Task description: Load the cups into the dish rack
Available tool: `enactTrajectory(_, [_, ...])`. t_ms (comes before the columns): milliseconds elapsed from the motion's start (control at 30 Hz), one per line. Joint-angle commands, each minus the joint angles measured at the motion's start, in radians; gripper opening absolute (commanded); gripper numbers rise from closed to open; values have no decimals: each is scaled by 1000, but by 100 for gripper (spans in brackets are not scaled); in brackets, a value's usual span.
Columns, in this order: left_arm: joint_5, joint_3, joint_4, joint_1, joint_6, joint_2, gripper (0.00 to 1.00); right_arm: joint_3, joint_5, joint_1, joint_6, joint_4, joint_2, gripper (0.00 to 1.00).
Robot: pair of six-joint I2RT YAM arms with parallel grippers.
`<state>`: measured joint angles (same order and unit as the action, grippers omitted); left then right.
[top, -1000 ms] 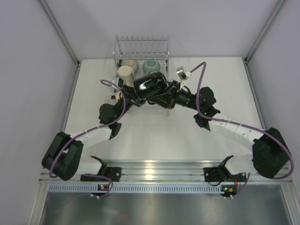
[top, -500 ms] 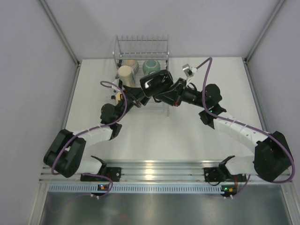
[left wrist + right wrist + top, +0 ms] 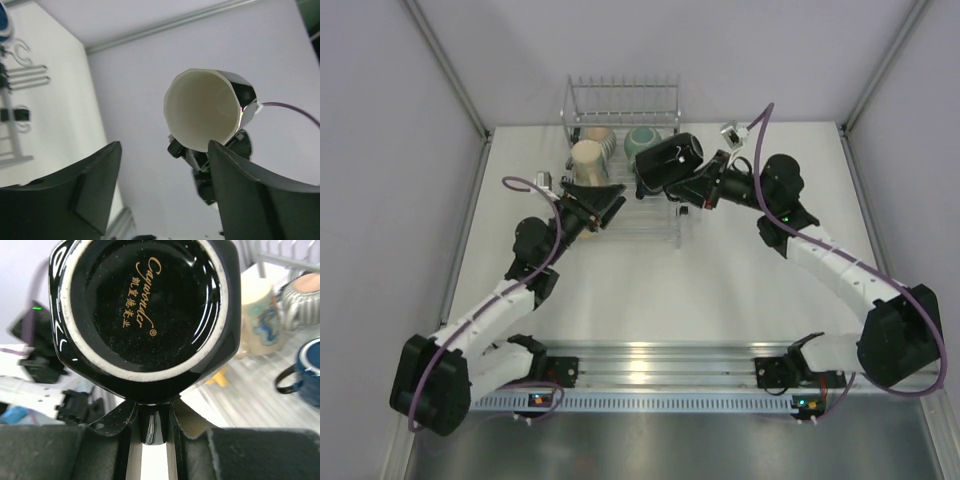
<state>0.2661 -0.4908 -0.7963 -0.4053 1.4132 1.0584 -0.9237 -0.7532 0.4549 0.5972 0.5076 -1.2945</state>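
My right gripper (image 3: 693,181) is shut on the handle of the black cup (image 3: 669,159), holding it on its side in the air over the dish rack (image 3: 672,108). In the right wrist view the cup's glossy base (image 3: 145,310) fills the frame, and its handle sits pinched between the fingers (image 3: 112,420). My left gripper (image 3: 601,200) is open and empty, left of the cup and apart from it. From the left wrist view the cup's cream inside (image 3: 202,112) shows beyond the spread fingers (image 3: 75,195). A tall cream cup (image 3: 588,156), a ribbed beige cup (image 3: 601,136) and a teal-green cup (image 3: 642,141) stand in the rack.
Below the held cup, the right wrist view shows the cream cup (image 3: 260,320), the ribbed beige cup (image 3: 302,295), a dark blue cup (image 3: 310,372) and a small yellowish piece (image 3: 220,375) on the rack's wires. White walls and metal posts (image 3: 450,75) surround the table (image 3: 770,300).
My left gripper has opened, let go of the black cup and drawn back to the left. My right gripper has carried the cup to the right over the rack.
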Motion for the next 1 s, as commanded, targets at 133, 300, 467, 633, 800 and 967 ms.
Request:
enactTrajectory(133, [-255, -144, 644, 10, -358, -268, 98, -279, 158, -4, -463, -384, -115, 0])
enactTrajectory(300, [-323, -204, 788, 10, -509, -374, 98, -434, 235, -2, -686, -573, -264, 0])
enactTrajectory(467, [-399, -203, 871, 10, -562, -478, 98, -484, 203, 14, -854, -593, -367, 0])
enactTrajectory(633, [-478, -207, 924, 10, -609, -547, 98, -530, 207, 42, -1034, -688, -430, 0])
enactTrajectory(800, [-502, -201, 921, 10, -620, -574, 98, -511, 239, 96, -1111, -692, -450, 0])
enactTrajectory(967, [-492, -193, 911, 10, -617, -561, 98, -535, 285, 145, -1148, -716, -505, 0])
